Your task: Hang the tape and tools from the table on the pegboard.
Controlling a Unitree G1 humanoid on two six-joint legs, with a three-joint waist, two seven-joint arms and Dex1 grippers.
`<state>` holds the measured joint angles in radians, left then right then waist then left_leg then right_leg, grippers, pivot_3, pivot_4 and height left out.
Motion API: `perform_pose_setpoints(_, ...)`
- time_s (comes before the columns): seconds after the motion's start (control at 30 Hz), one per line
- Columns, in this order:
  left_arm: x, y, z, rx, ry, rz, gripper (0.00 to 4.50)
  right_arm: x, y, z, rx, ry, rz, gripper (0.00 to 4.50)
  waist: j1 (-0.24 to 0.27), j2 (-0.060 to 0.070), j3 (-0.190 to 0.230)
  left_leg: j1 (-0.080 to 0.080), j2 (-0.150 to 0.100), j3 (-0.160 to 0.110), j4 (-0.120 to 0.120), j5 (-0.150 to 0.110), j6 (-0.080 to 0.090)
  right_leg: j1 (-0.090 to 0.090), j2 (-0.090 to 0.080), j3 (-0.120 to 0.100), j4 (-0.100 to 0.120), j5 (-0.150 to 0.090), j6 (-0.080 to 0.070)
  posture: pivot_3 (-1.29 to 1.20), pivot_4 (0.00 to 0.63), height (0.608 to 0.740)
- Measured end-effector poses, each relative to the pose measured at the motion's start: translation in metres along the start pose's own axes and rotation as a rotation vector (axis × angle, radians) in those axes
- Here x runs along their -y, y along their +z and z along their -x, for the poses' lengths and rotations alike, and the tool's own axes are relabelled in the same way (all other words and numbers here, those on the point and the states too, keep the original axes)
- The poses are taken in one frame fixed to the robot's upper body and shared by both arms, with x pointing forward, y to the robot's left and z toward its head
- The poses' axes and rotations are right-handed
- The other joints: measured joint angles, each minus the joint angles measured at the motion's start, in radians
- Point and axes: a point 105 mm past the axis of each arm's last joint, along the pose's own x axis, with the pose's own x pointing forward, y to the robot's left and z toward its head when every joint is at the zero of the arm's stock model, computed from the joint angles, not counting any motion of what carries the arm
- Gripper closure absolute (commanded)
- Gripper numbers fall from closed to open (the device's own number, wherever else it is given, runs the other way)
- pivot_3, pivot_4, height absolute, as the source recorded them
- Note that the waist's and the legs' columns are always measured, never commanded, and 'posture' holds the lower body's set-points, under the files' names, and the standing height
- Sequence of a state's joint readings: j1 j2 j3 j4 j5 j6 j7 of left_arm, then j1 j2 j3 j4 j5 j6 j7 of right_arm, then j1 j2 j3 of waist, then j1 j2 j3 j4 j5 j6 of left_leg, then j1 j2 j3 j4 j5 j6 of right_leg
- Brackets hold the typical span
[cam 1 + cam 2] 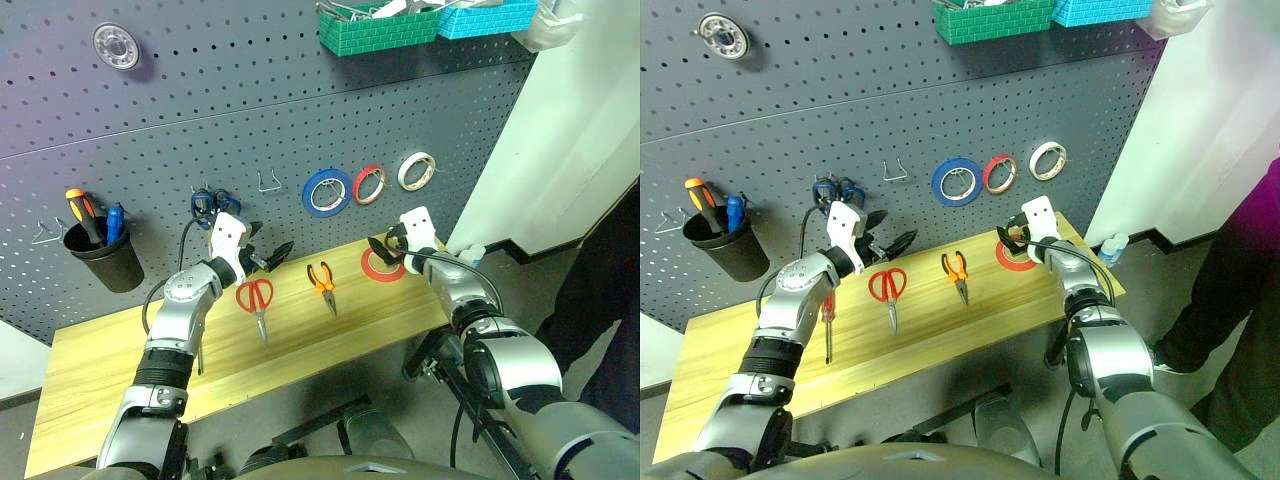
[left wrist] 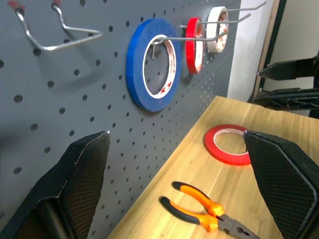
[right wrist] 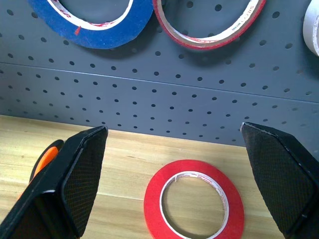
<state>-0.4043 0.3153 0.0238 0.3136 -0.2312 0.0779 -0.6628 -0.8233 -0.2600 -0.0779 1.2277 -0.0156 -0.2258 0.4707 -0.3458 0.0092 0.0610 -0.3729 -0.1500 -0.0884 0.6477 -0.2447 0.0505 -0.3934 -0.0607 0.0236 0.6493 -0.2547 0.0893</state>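
Holding both arms out over the table, we have the right gripper spread wide with nothing in it, and the red tape roll lies flat on the wood directly below and between its two fingers, close to the pegboard. Our left gripper is likewise spread and empty, hovering near the board; the red-handled scissors lie just beneath it on the table, the orange-and-black pliers lie a little to its right, between our two grippers, and the slim screwdriver lies back under the left forearm. Ahead of the grippers, a blue roll, another red roll and a white roll hang on hooks.
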Motion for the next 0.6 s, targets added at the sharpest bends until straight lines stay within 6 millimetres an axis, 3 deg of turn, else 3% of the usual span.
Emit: perform_pose_setpoints(0.6, 0.0018, -0.0008, 0.0006, -0.005, -0.011, 0.004, 0.03, 0.0077, -0.0008, 0.0035, -0.003, -0.018, 0.004, 0.00, -0.001, 0.000, 0.000, 0.000, 0.000, 0.000, 0.000, 0.000, 0.000, 0.000, 0.000, 0.000, 0.000, 0.000, 0.000, -0.32, 0.000, 0.740)
